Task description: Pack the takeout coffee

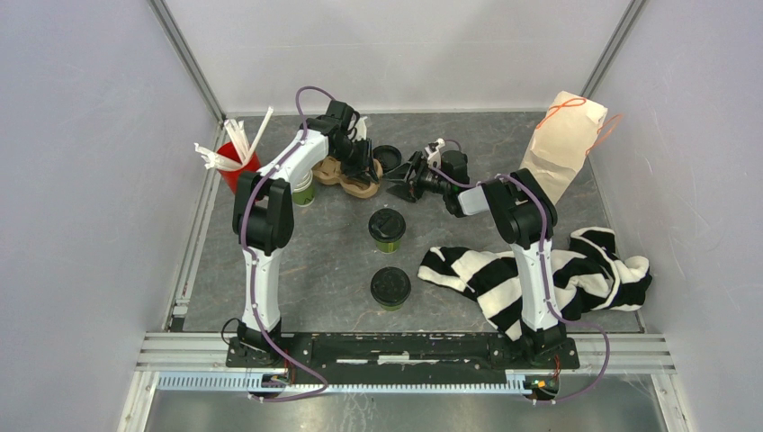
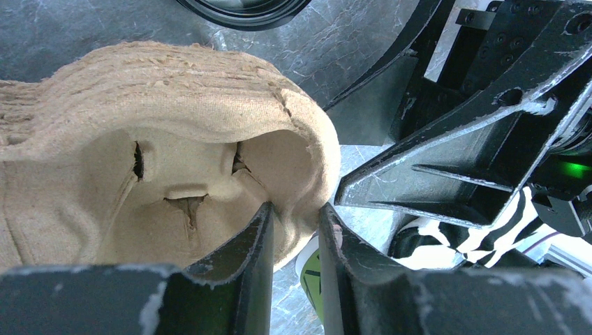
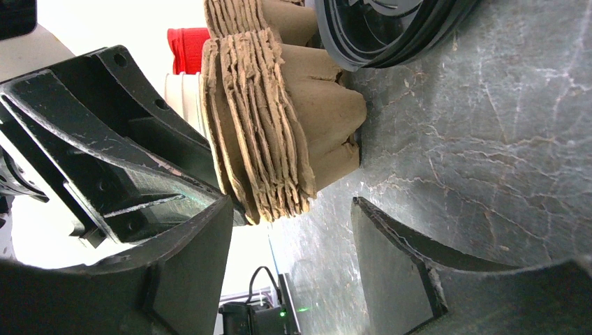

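Coffee stands on the tabletop (image 1: 306, 261), back toward the arm bases from both claws: one green cup (image 1: 387, 227) a short way behind them, and a second green cup (image 1: 390, 286) farther back on roughly the same line. The two are apart from each other. Both are upright with black lids on top, so their long axis runs straight up and their mouths point at the ceiling. Neither is touched by anything.

The left claw (image 2: 297, 213) is clenched on the rim wall of the brown carrier stack (image 2: 139, 139), with one finger inside a cup well and the other outside it. The right claw (image 3: 290, 206) is released. Its jaws stand wide on either side of the stack's near edge, and I cannot tell whether either jaw touches the pulp. The two claws face each other across that end of the stack, almost tip to tip.

The first cup sits behind and between the claws, a little closer to the right one. Since the right claw is also the free one, it looks better placed to swing back and take the cup from the side, across the upright axis. The carrier work seems to come first.
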Motion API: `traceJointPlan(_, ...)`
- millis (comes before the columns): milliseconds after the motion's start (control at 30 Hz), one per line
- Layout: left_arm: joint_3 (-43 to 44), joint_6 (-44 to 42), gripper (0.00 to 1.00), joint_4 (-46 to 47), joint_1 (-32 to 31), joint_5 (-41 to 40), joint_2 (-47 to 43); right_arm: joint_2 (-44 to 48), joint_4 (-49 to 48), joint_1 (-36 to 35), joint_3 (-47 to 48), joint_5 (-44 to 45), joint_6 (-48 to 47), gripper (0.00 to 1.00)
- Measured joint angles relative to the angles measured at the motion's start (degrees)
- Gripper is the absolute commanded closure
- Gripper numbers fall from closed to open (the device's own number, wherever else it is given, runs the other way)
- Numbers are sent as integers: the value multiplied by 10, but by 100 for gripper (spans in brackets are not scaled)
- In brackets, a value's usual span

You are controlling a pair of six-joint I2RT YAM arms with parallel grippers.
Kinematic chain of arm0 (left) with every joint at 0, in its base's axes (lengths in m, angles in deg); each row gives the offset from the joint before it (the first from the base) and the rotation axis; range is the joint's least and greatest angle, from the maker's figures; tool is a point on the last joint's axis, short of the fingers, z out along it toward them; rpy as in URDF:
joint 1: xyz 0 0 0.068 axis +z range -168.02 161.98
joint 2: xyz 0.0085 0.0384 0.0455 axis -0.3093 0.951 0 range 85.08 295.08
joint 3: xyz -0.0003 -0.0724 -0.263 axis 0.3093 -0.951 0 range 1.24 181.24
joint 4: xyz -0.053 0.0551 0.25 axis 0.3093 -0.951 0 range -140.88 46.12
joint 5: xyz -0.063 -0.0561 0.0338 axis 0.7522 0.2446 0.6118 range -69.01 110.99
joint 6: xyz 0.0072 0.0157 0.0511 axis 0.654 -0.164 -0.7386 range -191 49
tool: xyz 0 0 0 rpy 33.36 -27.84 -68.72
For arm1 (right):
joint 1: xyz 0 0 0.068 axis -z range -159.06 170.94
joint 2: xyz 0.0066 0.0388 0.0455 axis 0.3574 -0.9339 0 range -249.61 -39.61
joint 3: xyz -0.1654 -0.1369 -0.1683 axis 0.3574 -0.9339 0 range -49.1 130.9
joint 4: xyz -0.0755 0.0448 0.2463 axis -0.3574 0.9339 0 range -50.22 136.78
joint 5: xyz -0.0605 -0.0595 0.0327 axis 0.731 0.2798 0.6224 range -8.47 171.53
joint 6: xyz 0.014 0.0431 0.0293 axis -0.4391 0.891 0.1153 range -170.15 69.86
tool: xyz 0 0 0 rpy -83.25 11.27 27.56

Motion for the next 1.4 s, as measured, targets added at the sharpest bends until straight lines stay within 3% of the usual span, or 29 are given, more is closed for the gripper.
traceJointPlan(867, 2, 1, 90, 2, 5, -1, 0, -27, 20, -7, 47, 7, -28, 29)
traceJointPlan(1400, 98, 23, 95, -78, -22, -147, 19, -22, 234, -28, 148, 87, -147, 29)
